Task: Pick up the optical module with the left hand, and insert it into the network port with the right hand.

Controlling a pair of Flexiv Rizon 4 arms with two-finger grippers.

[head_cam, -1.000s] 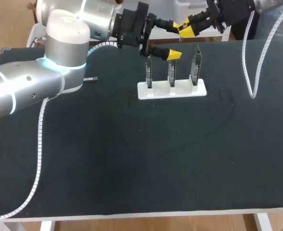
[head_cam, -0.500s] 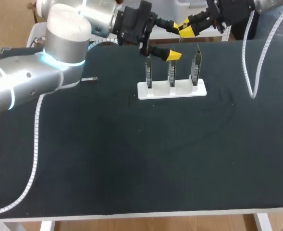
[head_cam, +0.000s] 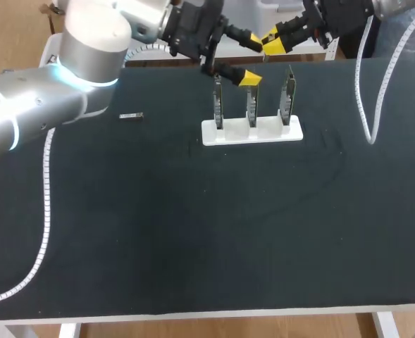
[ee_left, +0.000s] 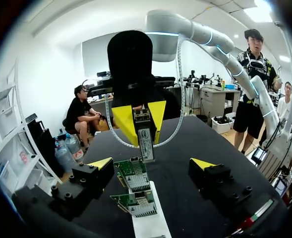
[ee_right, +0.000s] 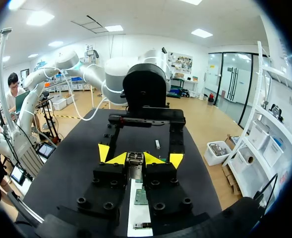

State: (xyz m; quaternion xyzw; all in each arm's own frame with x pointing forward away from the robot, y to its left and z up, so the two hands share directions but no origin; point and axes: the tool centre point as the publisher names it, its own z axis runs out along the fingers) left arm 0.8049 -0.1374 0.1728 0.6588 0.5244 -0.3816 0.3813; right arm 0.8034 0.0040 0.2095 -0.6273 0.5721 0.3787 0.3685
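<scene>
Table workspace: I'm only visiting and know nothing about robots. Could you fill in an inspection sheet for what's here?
Surface: black table, faint scuff marks.
Job's things: optical module held in the right gripper, not yet inserted; three network cards upright in a white holder.
Clutter: one small loose part lying apart from the holder.
Grippers: left gripper open, empty; right shut on the module.
Cables: spiral-wrapped cable trails along the table's left; second cable loops down at its right.
Surroundings: nothing seen reaching over the table.
</scene>
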